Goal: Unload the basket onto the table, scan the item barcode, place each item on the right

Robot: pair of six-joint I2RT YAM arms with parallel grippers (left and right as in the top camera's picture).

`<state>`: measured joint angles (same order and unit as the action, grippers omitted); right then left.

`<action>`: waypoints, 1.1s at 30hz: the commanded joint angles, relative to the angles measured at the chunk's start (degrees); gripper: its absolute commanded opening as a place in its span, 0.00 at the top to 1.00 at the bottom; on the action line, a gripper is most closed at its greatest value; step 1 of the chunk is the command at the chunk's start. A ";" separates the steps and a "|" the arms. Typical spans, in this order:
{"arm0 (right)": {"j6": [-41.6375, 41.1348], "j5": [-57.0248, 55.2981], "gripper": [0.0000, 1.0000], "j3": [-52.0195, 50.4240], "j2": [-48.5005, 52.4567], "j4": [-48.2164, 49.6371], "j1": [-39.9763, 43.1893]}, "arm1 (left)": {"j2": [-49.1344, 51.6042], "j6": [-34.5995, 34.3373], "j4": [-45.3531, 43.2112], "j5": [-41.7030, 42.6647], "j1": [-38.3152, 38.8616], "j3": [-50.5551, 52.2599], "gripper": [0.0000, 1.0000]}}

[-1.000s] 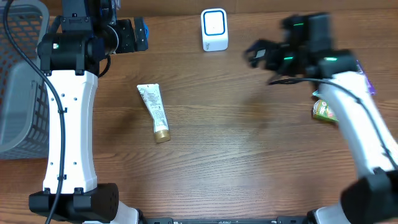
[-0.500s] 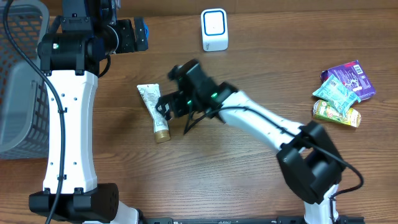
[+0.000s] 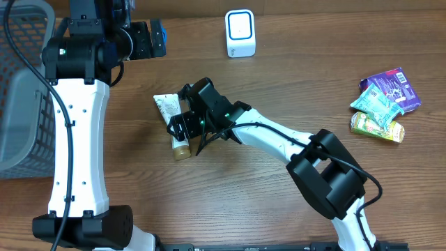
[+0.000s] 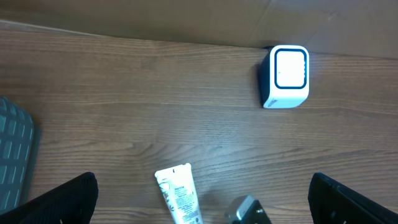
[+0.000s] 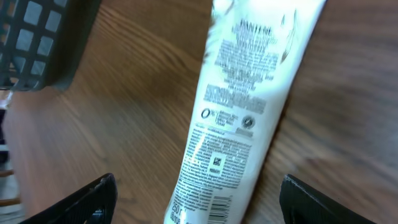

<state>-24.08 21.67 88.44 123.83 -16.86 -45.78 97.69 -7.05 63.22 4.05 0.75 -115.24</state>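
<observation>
The item, a white tube (image 3: 167, 107) with a gold cap, lies flat on the wooden table left of centre. My right gripper (image 3: 182, 124) hovers low over its middle, open, one finger on each side and neither touching. In the right wrist view the tube (image 5: 242, 112) fills the middle, printed side up, with a barcode (image 5: 212, 210) near the bottom edge between the fingers of the right gripper (image 5: 208, 202). The white scanner (image 3: 240, 33) stands at the back centre. My left gripper (image 3: 150, 40) is open and empty at the back left, looking down on the tube (image 4: 180, 199) and scanner (image 4: 285, 76).
A grey mesh basket (image 3: 21, 84) stands at the table's left edge and also shows in the right wrist view (image 5: 43, 43). Several snack packets (image 3: 383, 101) lie at the far right. The right arm stretches diagonally across the table's middle.
My right arm has swung from the right side of the table over to the tube and come down over it. Its jaws have narrowed slightly. The left arm has not moved.
</observation>
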 commanded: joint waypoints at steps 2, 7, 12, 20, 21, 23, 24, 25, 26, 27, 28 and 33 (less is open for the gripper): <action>-5.44 2.95 0.16 0.79 3.32 0.81 -0.17 | 0.44 1.05 0.00 -0.17 0.02 -0.76 0.00; -7.69 2.86 0.21 0.79 6.12 1.79 -1.33 | 0.44 1.05 0.00 -0.17 0.02 -0.76 0.00; -7.67 2.58 0.51 0.79 6.16 1.73 -2.21 | 0.44 1.05 0.00 -0.17 0.02 -0.76 0.00; -7.69 1.29 0.64 1.01 6.01 -2.08 -2.67 | 0.44 1.05 0.00 -0.17 0.02 -0.76 0.00; -7.72 0.85 0.66 1.36 5.77 -3.21 -2.49 | 0.44 1.05 0.00 -0.17 0.02 -0.76 0.00; -7.65 0.02 0.69 2.67 5.01 -6.43 -2.03 | 0.44 1.05 0.00 -0.17 0.02 -0.76 0.00; -7.19 -0.81 0.70 3.72 4.48 -8.81 -1.73 | 0.44 1.05 -0.02 -0.17 0.02 -0.76 0.00; -6.64 -2.47 0.71 4.68 4.00 -11.19 -1.60 | 0.44 1.05 0.00 -0.17 0.00 -0.76 0.00; -5.29 -5.01 0.72 5.79 3.28 -14.10 -1.38 | 0.44 1.05 0.00 -0.17 -0.17 -0.76 0.00; -3.98 -7.56 0.72 6.71 2.62 -16.76 -1.16 | 0.44 1.05 0.00 -0.17 -0.26 -0.76 0.00; -2.40 -10.49 0.73 7.65 1.92 -19.52 -1.07 | 0.44 1.05 0.00 -0.17 -0.24 -0.76 0.00; 10.60 -27.76 0.72 10.36 -0.07 -30.25 -1.03 | 0.46 1.05 -0.02 -0.17 -0.20 -0.76 0.00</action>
<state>-23.51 9.04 96.90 126.50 -45.04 -47.64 97.69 -7.05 63.22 4.05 0.75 -115.24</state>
